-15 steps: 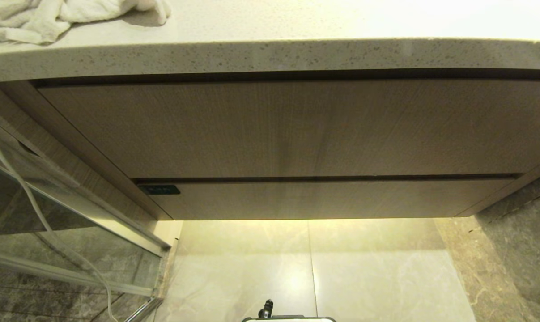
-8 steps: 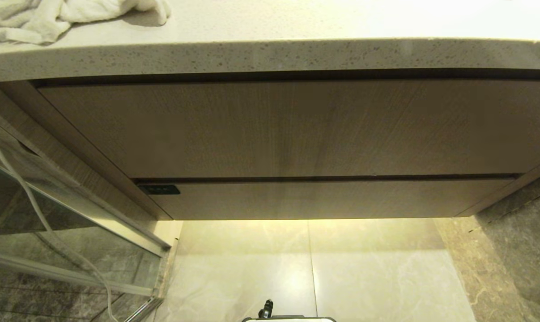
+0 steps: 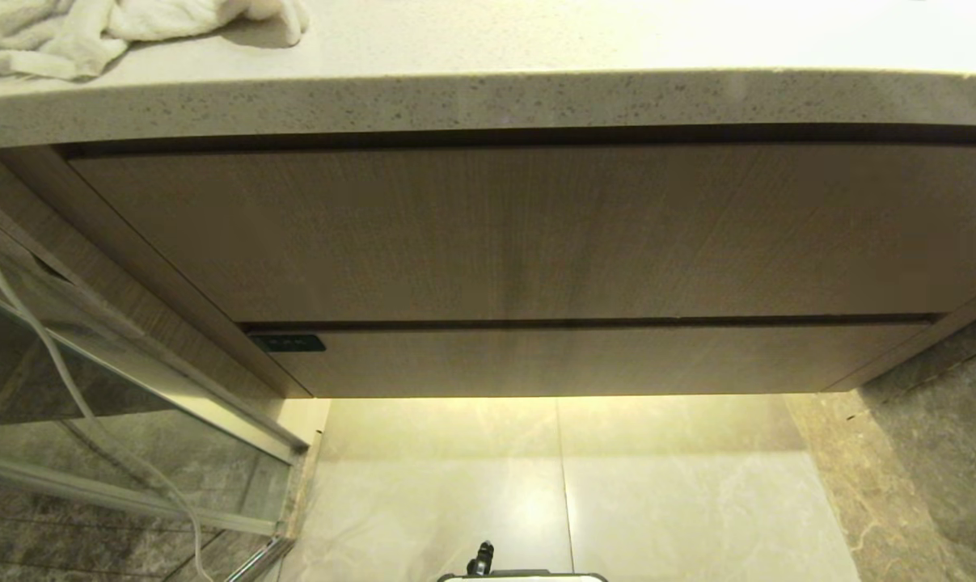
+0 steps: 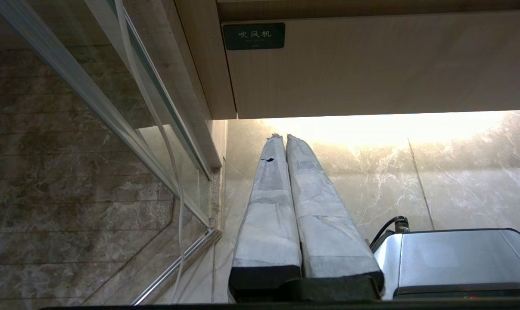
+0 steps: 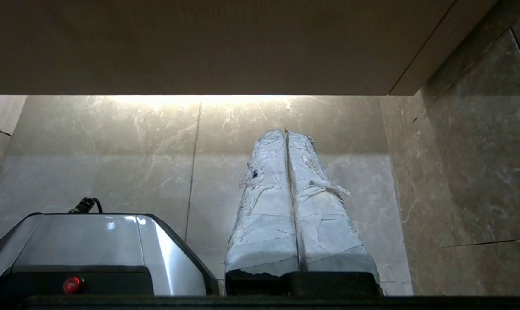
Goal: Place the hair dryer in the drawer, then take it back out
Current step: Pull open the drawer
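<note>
A warm yellow glow spills from beneath the cabinet onto the floor tiles [image 3: 560, 453], burning out to near-white glare just beyond the tips of the left gripper [image 4: 282, 137] and, more softly, ahead of the right gripper [image 5: 285, 132]. Above both grippers the drawer [image 3: 585, 360] front lies in dim shade, darkest in the right wrist view, while the table [image 3: 488, 101] top is washed out pale under overhead light and its straight edge bows from wide-angle distortion. The glass panel [image 4: 113, 107] beside the left gripper carries faint reflections, and focus is fairly even throughout, with no motion blur.
</note>
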